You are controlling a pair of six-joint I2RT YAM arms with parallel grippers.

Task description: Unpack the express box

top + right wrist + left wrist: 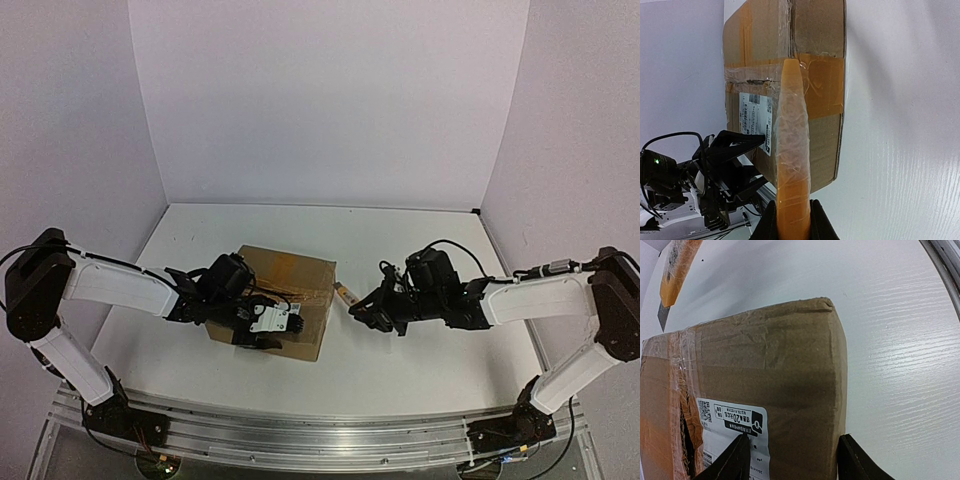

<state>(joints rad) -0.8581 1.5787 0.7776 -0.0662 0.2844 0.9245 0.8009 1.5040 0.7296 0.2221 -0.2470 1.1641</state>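
The express box (293,281) is a brown taped cardboard parcel with a white barcode label (732,427), lying left of the table's centre. My left gripper (262,331) is part open at its near edge, by the label. My right gripper (790,222) is shut on a slim orange tape-wrapped utility knife (793,150). The knife (344,294) points at the box's right edge, where tan tape (822,87) crosses the seam. Whether its tip touches the box is unclear.
The white table (400,360) extends right of and in front of the box. White walls stand behind and at both sides. A metal rail (320,435) runs along the near edge. The left arm's cables (670,145) show beyond the box.
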